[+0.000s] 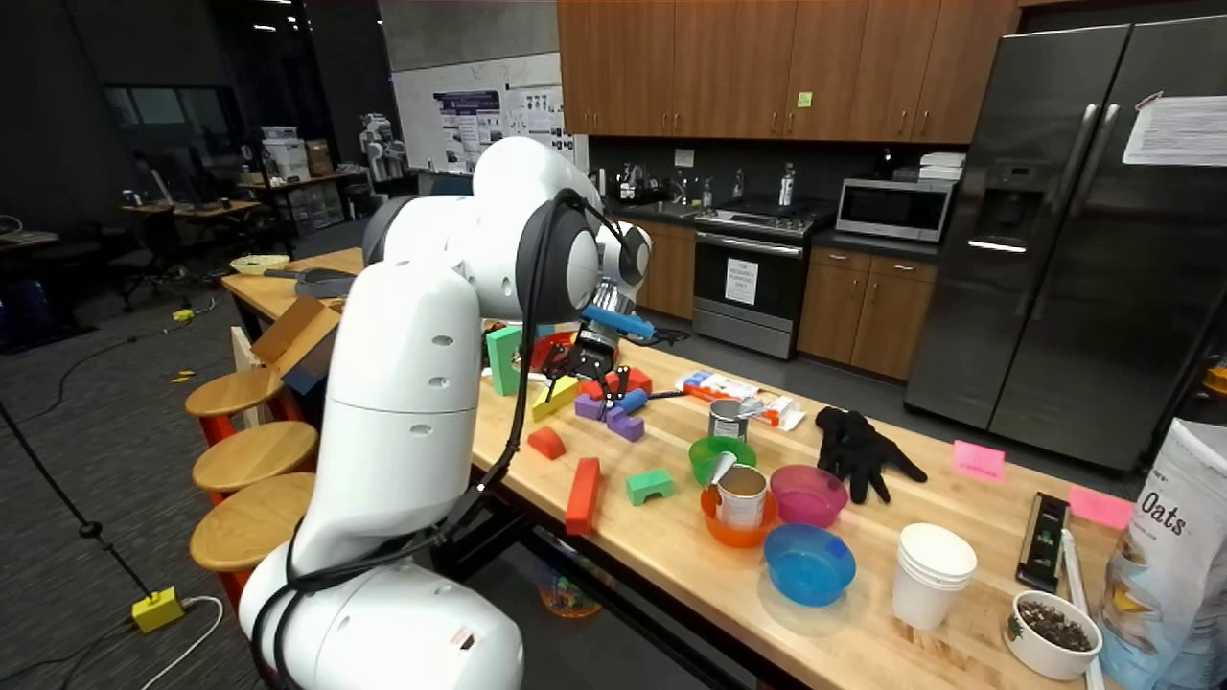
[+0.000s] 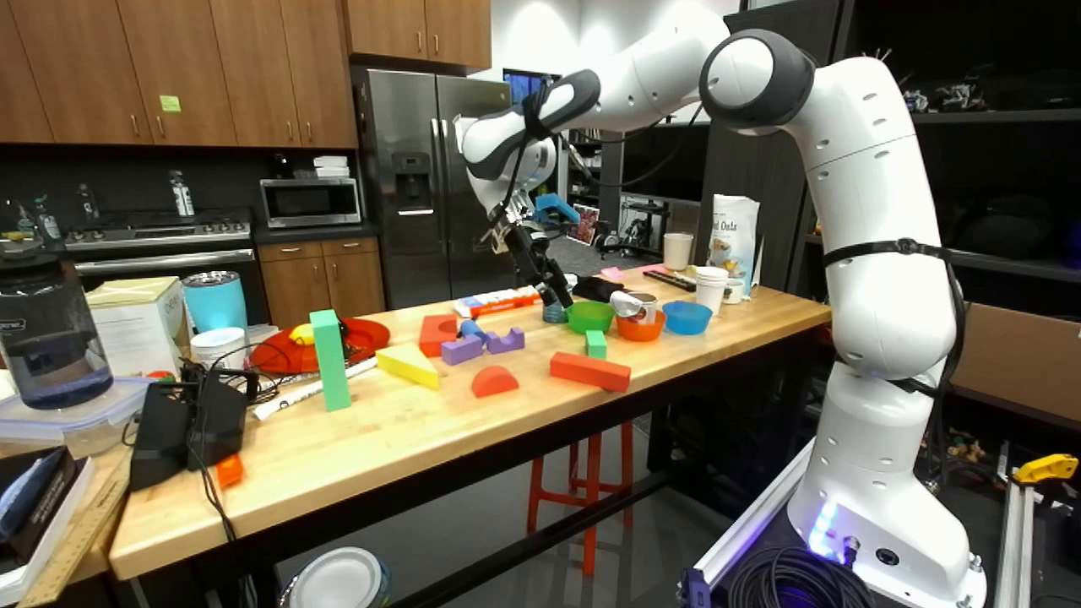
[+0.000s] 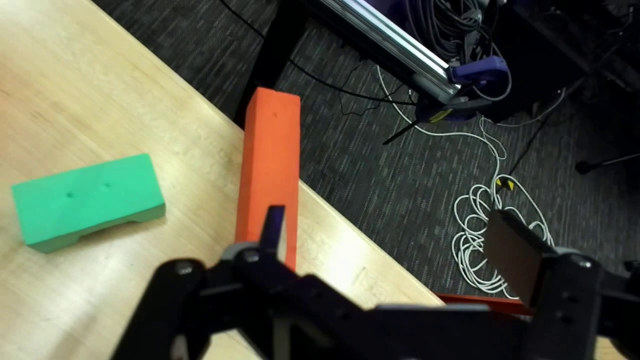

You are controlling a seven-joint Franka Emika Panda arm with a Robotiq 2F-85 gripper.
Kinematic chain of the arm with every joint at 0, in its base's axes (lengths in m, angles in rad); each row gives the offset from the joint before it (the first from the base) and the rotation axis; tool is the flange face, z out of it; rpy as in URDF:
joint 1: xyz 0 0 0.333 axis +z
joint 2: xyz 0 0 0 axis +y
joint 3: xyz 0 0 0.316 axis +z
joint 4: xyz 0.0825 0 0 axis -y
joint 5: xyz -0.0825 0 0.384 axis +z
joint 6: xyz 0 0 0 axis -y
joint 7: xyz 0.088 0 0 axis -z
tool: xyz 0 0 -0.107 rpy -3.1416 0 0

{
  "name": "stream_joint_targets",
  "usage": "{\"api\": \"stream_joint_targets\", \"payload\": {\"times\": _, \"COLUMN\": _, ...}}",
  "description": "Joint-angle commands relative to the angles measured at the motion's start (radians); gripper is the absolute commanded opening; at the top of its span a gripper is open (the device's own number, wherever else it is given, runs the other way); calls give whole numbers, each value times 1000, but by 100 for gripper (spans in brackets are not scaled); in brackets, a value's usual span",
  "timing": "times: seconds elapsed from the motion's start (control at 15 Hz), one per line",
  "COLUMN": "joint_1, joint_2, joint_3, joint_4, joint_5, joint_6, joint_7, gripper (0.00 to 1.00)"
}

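So, in the wrist view the gripper (image 3: 394,241) is spread wide and, as far as I can see, holding nothing, with table (image 3: 65,75) edge and floor (image 3: 350,160) showing between its fingers (image 3: 512,257). The red bar (image 3: 272,160) lies right at the table edge, and one finger blocks part of it from that angle. Green arch (image 3: 90,197) sits nearby, flat face up, not touching the bar.

In an exterior view, the arm (image 1: 403,431) reaches out over the table and the gripper hangs in front of some purple blocks (image 1: 626,425) and a blue cylinder (image 1: 631,401); can't tell how far above them it is. The red bar is well apart from it, down by the front edge, with a red half-round (image 1: 546,442) on one side and the green arch on the other. Past the arch there's an orange bowl (image 1: 736,537) with an open can (image 1: 743,503) in it, bunched up with a green bowl (image 1: 705,458), a pink bowl (image 1: 808,508) and a blue bowl (image 1: 808,575). Then a black glove (image 1: 863,450) and white cups (image 1: 930,575).

Also in an exterior view, the gripper slants down above the table, tips showing by the green bowl and a second can (image 2: 554,315), though I can't judge the depth. Red bar's on the near edge, clear of the fingers, green arch just behind it. Yellow wedge (image 2: 408,365) lies further along, near a tall green block (image 2: 329,363) standing upright and a red plate (image 2: 369,339).
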Motion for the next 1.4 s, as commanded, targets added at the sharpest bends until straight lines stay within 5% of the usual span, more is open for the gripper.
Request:
{"api": "stream_joint_targets", "payload": {"times": 0.0, "joint_1": 4, "joint_2": 57, "joint_3": -9, "joint_4": 88, "joint_5": -16, "joint_6": -42, "joint_7": 13, "gripper": 100}}
{"api": "stream_joint_targets", "payload": {"times": 0.8, "joint_1": 15, "joint_2": 315, "joint_3": 12, "joint_4": 339, "joint_5": -2, "joint_6": -72, "joint_7": -8, "gripper": 100}}
{"api": "stream_joint_targets", "payload": {"times": 1.33, "joint_1": 28, "joint_2": 355, "joint_3": 32, "joint_4": 338, "joint_5": 33, "joint_6": -101, "joint_7": 15, "gripper": 100}}
